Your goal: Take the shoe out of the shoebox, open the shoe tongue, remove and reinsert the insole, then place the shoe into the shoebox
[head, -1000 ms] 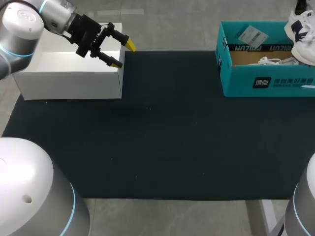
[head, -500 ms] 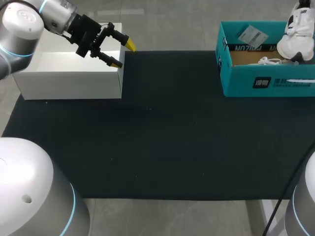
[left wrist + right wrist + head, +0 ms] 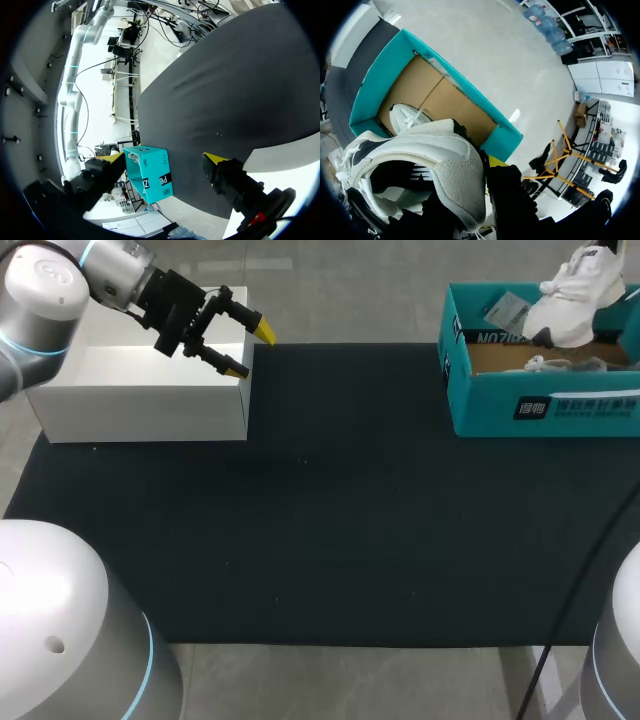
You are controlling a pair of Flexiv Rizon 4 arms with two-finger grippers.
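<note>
At the ten o'clock corner of the dark tabletop (image 3: 330,530), the left claw (image 3: 250,350) hangs over the right end of a white box (image 3: 150,400). Its fingers are spread, with nothing between them. In its wrist view the teal shoebox (image 3: 150,172) stands far ahead, across the tabletop. In the head view the shoebox (image 3: 540,405) sits open at two o'clock, and the white shoe (image 3: 575,290) is up in the air over its far wall. The right claw (image 3: 482,170) grips the shoe (image 3: 435,165) at the rim of its opening. One yellow tip presses the outside, and the other finger is hidden by the shoe.
</note>
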